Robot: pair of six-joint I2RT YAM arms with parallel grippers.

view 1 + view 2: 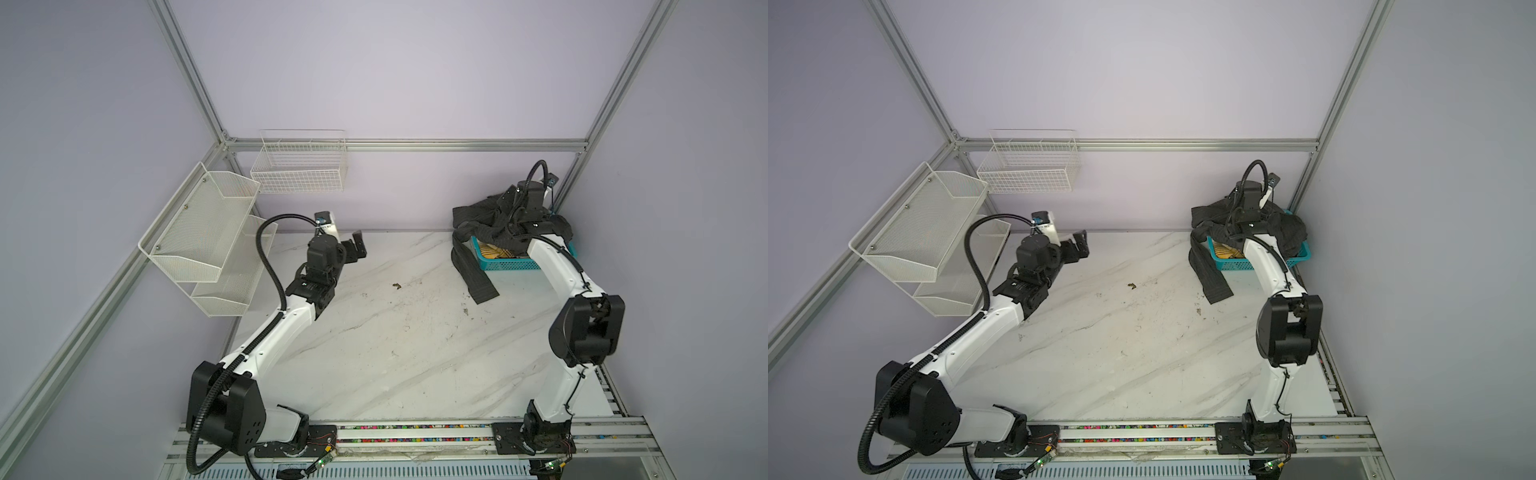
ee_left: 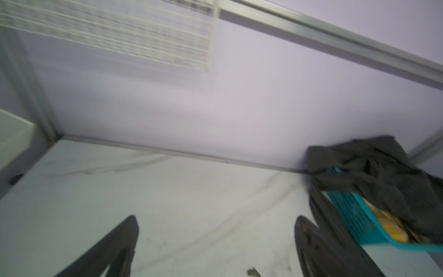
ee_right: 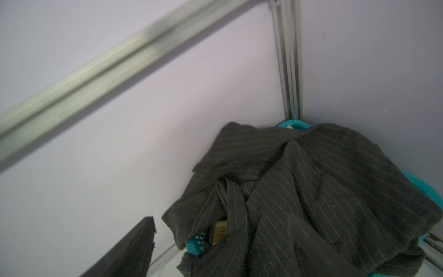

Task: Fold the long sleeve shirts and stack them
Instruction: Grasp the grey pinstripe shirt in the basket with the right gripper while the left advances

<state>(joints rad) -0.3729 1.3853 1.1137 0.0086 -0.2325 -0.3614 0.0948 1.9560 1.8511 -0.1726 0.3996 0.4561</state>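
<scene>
Charcoal shirt [image 1: 473, 222]: draped over basket [image 1: 511, 264], 1 o'clock on table [image 1: 395, 332], sleeve trailing out. Plaid shirt [image 1: 496, 251]: inside basket. Left gripper [image 1: 359, 246]: 11 o'clock, spread wide, empty. Right gripper [image 3: 224, 220]: over charcoal shirt, jaws apart, hold unclear.

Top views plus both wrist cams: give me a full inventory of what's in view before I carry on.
pinstripe shirt: one, dark charcoal, draped over the basket, one sleeve trailing onto the table.
plaid shirt: one, yellow showing, inside the basket under the pinstripe shirt.
basket: one, teal, table's far right corner.
wire basket: one, white, back wall.
mesh shelf: one, white, two tiers, left wall.
table: one, white marble, a few dark specks.
left fingers: two, black, open and empty, above the table's far left.
right fingers: two, black, open, over the pinstripe shirt; one blurred.
</scene>
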